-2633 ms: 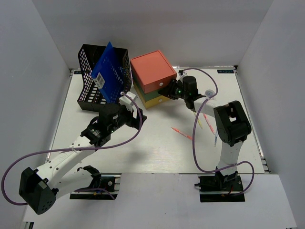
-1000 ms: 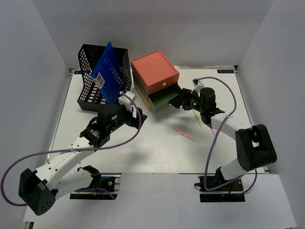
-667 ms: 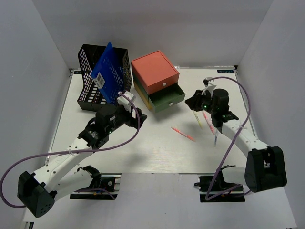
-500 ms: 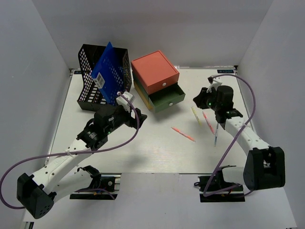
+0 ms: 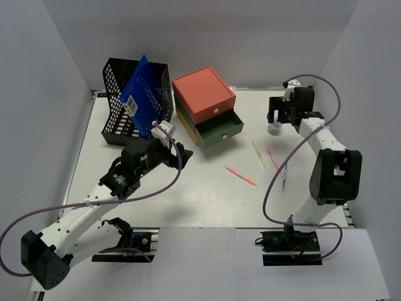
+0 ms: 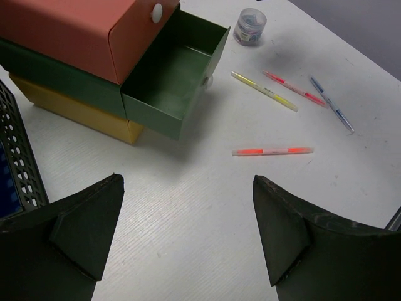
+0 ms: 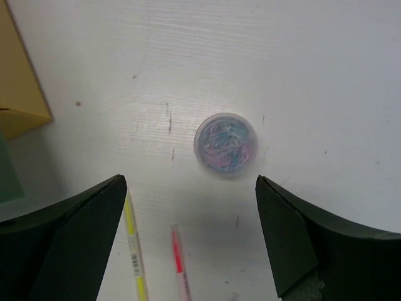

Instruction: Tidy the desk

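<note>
White laminate, the desk (image 5: pixel 207 200) carried its clutter along the far edge and toward the right edge. A black mesh rack (image 5: pixel 119 119) with a blue folder (image 5: pixel 145 94) leaning in it stood at the far-left corner, and the stacked drawer box (image 5: pixel 202 94) sat mid-way along the far edge. Its green drawer (image 6: pixel 172 81) stood pulled out and empty, probably so the loose items could be dropped in.

Nearer the far-right corner sat a small clear tub of paper clips (image 7: pixel 225 143). The right gripper (image 7: pixel 189 185) hung directly over it, its fingers spread wider than the tub and holding nothing, which looked like lining up for a descent around it.

Four pens lay scattered between the centre and the right edge: a yellow highlighter (image 6: pixel 263 91), a pink pen (image 6: pixel 294 88), a blue pen (image 6: pixel 331 103) and an orange highlighter (image 6: pixel 272 151).

The left gripper (image 6: pixel 187 182) hovered left of centre, wide open and empty, apparently waiting clear of the drawer.
</note>
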`<state>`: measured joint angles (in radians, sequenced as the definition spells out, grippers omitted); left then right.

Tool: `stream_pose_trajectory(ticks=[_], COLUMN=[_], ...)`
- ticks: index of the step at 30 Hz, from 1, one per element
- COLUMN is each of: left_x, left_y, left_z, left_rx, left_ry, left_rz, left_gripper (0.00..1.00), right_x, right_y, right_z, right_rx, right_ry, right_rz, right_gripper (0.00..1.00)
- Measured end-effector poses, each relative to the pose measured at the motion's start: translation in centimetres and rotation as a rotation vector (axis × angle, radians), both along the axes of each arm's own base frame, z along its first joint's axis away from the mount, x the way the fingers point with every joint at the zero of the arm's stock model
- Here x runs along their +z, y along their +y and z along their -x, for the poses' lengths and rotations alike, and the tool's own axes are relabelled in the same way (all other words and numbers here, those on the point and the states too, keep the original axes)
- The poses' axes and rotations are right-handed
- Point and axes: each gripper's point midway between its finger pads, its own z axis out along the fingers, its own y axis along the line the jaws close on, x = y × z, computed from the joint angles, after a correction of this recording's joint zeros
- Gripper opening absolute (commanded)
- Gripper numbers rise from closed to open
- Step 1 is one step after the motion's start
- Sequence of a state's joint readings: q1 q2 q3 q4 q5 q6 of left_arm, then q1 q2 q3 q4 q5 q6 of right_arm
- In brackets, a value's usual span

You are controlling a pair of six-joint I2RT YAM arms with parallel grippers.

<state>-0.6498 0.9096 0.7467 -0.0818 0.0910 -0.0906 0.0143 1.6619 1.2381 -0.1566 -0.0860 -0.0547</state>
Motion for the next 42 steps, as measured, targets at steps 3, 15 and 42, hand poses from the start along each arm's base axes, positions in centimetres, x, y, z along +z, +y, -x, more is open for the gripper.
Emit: stream_pose_trajectory(ticks=[3, 15, 42], left_x=[0.0, 0.0, 0.0], left_y=[0.0, -0.1, 0.0], left_z=[0.0, 0.1, 0.1], left_rx=[-0.004, -0.007, -0.007], left_ry=[0.000, -0.001, -0.003], left_rz=[0.000, -0.002, -0.002], left_gripper=[0.93, 0.93, 0.93], right_x=[-0.3, -7.6, 4.0], right_y=[-0.4, -1.5, 1.0], right_z=[-1.7, -3.5, -0.6], right_rx=[0.009, 0.025, 0.227], right_ry=[0.009, 0.180, -0.099], right_rz=[0.034, 0.127, 0.127], right_gripper=[0.89, 0.89, 0.13])
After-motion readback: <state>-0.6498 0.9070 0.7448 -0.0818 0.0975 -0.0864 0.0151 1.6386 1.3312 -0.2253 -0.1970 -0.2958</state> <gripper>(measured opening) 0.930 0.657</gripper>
